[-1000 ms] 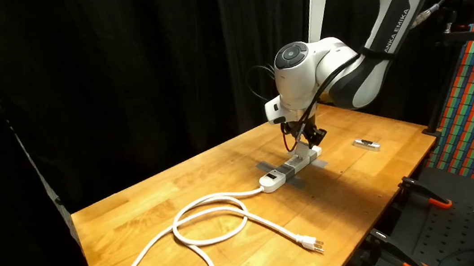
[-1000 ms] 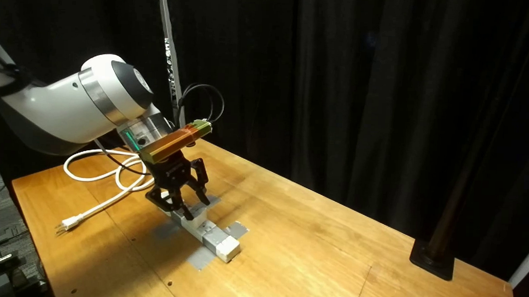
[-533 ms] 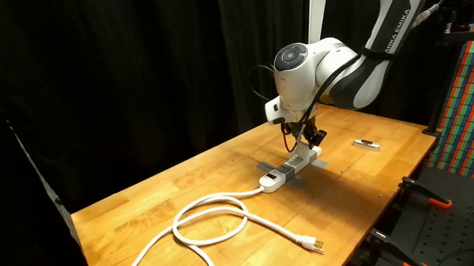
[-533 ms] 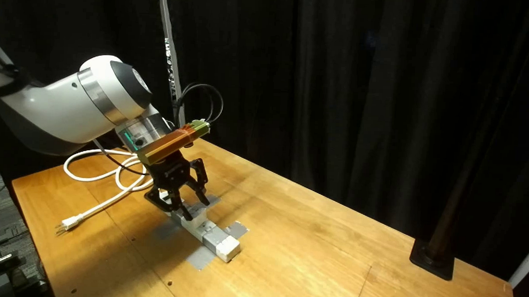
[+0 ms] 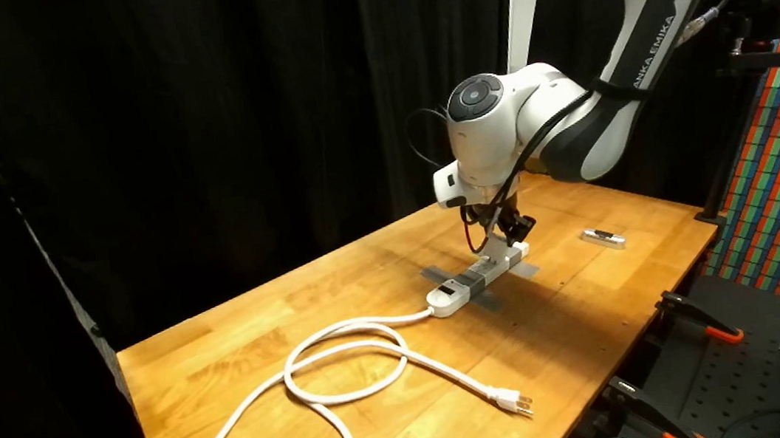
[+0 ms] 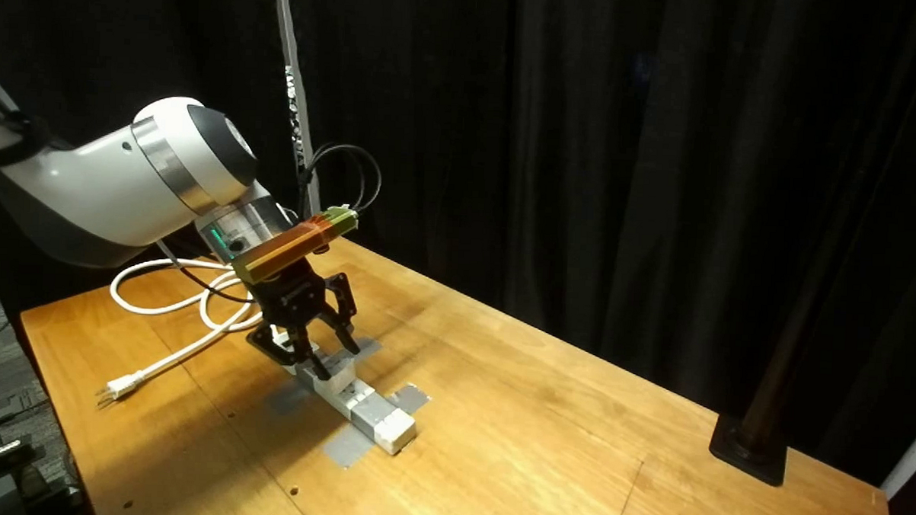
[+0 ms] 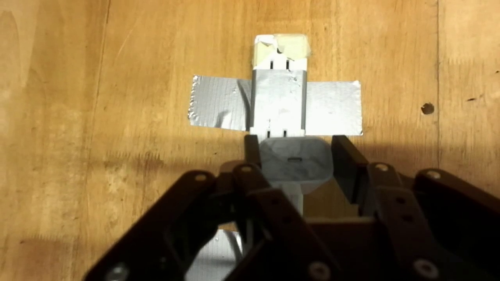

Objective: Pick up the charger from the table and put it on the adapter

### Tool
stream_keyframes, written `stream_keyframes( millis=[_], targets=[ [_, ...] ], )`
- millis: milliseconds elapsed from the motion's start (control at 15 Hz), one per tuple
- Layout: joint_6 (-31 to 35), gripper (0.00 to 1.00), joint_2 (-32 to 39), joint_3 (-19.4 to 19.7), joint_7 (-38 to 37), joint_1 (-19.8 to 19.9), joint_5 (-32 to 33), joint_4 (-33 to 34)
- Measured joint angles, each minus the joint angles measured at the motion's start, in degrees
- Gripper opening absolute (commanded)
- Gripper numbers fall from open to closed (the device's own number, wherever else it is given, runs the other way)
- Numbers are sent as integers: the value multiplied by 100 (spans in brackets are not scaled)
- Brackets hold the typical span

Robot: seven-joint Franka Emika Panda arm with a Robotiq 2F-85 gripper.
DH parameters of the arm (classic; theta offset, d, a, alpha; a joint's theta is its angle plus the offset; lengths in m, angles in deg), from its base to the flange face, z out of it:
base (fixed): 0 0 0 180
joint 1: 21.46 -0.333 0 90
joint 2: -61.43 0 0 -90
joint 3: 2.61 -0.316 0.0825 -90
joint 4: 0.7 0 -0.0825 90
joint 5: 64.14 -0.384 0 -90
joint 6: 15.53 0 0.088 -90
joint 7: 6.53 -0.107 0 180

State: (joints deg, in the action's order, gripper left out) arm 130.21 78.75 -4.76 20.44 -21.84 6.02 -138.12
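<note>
- The black two-finger gripper (image 6: 340,363) is closed on its load, its fingers (image 7: 349,166) against opposite sides.
- Between them is the small white boxy plastic charger (image 7: 296,164), round-cornered, so the pick-up looks done.
- The charger is over the long white-and-grey power-strip adapter (image 6: 350,400), part-way along it; in the wrist view, dark outlet slots (image 7: 285,134) show just beyond the charger.
- Whether its prongs touch the adapter or have entered an outlet, I cannot tell.
- Left to do, as I judge it: line the prongs up, press the charger home, let go and lift away.
- Grey duct tape (image 7: 334,107) straps the adapter to the varnished wooden table (image 6: 536,413), which should resist sliding under that push.
- Farther out, the adapter's looped white cable (image 5: 345,398) ends in a loose plug (image 5: 509,399); a small flat pale-and-dark object (image 5: 602,239) lies well apart.
</note>
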Motion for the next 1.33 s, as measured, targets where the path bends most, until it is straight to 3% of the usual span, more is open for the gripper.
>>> stream_keyframes(
  millis=[1000, 1333],
  targets=[
    [-395, 23, 69, -150, -204, -163, 67, 318],
    [-965, 23, 104, -175, -195, -185, 16, 378]
  ],
)
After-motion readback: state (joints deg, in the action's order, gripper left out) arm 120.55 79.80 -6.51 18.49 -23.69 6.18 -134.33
